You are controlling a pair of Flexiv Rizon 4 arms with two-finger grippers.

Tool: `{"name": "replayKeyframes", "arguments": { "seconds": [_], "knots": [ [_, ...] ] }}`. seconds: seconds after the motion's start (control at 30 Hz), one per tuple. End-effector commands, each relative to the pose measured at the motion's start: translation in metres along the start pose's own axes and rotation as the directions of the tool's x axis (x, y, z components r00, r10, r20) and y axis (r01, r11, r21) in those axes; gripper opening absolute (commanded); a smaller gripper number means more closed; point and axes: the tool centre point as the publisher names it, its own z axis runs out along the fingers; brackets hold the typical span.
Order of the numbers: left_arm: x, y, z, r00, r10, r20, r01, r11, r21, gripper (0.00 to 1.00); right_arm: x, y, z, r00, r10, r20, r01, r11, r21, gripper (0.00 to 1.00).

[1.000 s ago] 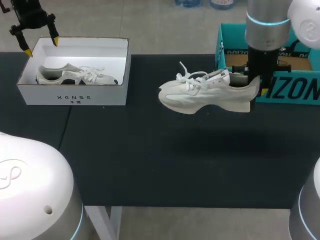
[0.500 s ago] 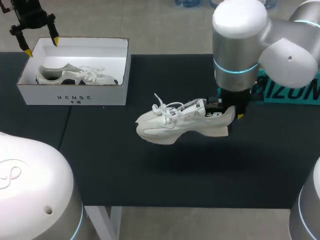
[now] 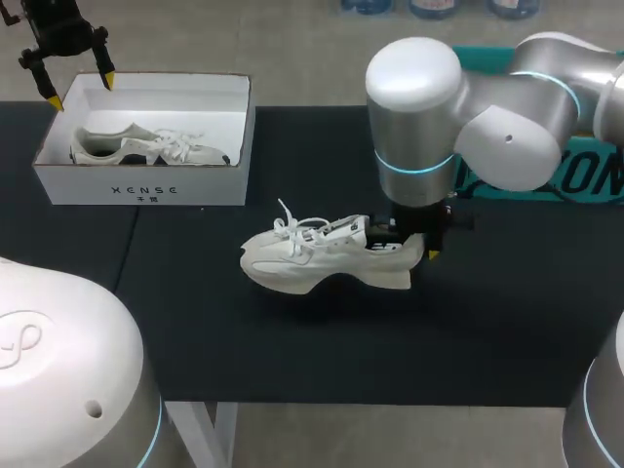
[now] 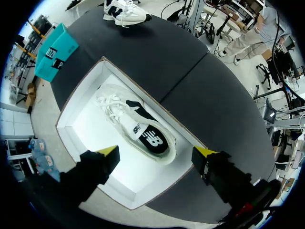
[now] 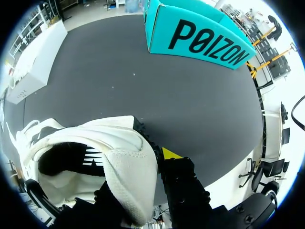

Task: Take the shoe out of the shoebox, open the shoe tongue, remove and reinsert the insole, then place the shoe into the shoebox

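Observation:
A white sneaker (image 3: pixel 317 258) is held by its heel collar in my right gripper (image 3: pixel 417 244), toe pointing left, low over the middle of the black table (image 3: pixel 292 341). I cannot tell whether its sole touches. In the right wrist view one yellow fingertip (image 5: pixel 170 153) presses the outside of the heel (image 5: pixel 128 152); the other finger is hidden inside the shoe. A second white sneaker (image 3: pixel 146 147) lies in the white shoebox (image 3: pixel 144 185) at the back left. My left gripper (image 3: pixel 76 86) hangs open above that box's far left corner, its fingers (image 4: pixel 108 151) spread over the boxed sneaker (image 4: pixel 138 129).
A teal cardboard box (image 3: pixel 585 175) stands at the back right, partly hidden by my right arm. It also shows ahead of the right gripper as the teal box (image 5: pixel 200 36). Bare black table lies in front of and beside the held sneaker.
My right arm has carried the sneaker from beside the teal box leftwards and forwards, lowering it to the middle of the table. The left arm has not moved.

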Motion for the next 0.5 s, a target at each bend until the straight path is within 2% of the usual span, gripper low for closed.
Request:
{"name": "replayKeyframes", "arguments": {
  "seconds": [0.03, 0.27, 0.5],
  "knots": [
    [0.000, 0.001, 0.000, 1.000, 0.001, -0.001, -0.001, 1.000, 0.000, 1.00, 0.014, 0.008, 0.023, 1.000, 0.006, 0.007, -0.006, 1.000, -0.001, 0.00],
    [0.000, 0.001, 0.000, 1.000, 0.001, -0.001, -0.001, 1.000, 0.000, 1.00, 0.011, 0.024, 0.045, 0.999, -0.002, 0.048, 0.003, 1.000, -0.023, 0.00],
    [0.000, 0.001, 0.000, 1.000, 0.001, -0.001, -0.001, 1.000, 0.000, 1.00, 0.008, 0.025, 0.060, 0.999, -0.011, 0.049, 0.011, 1.000, -0.005, 0.00]
  ]
}}
